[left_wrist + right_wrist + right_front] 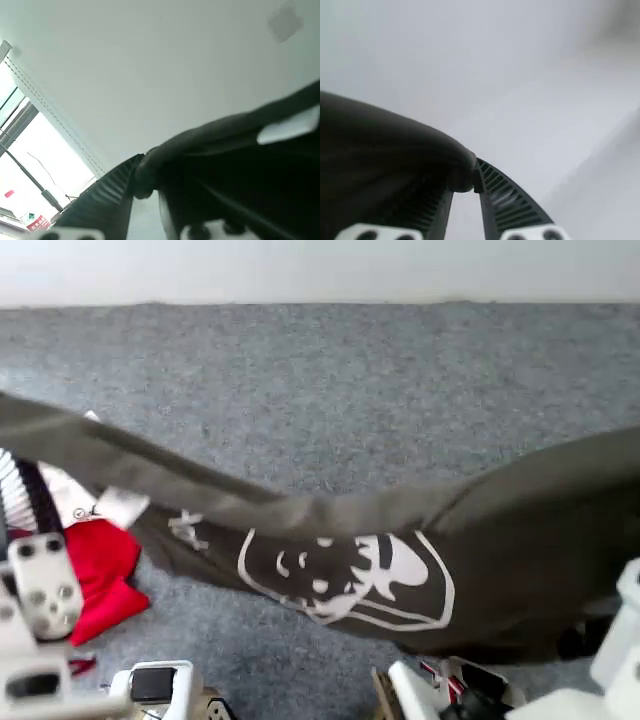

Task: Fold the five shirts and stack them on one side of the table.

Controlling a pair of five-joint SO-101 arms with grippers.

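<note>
Olive shirt (500, 530) — unfolded, held stretched above the table (330, 390), long axis side to side across it, white print facing the high view. Left gripper (148, 176) and right gripper (472, 182) each clamp its cloth. Heap of other shirts (100, 560) at one table end; none seems folded or stacked — task judged early.

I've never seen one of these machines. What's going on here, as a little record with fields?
Held item: olive shirt with white print, lifted and stretched over the grey table
Left hand: shut on the olive shirt
Right hand: shut on the olive shirt
Lying on table: red shirt, beside a white garment
</note>
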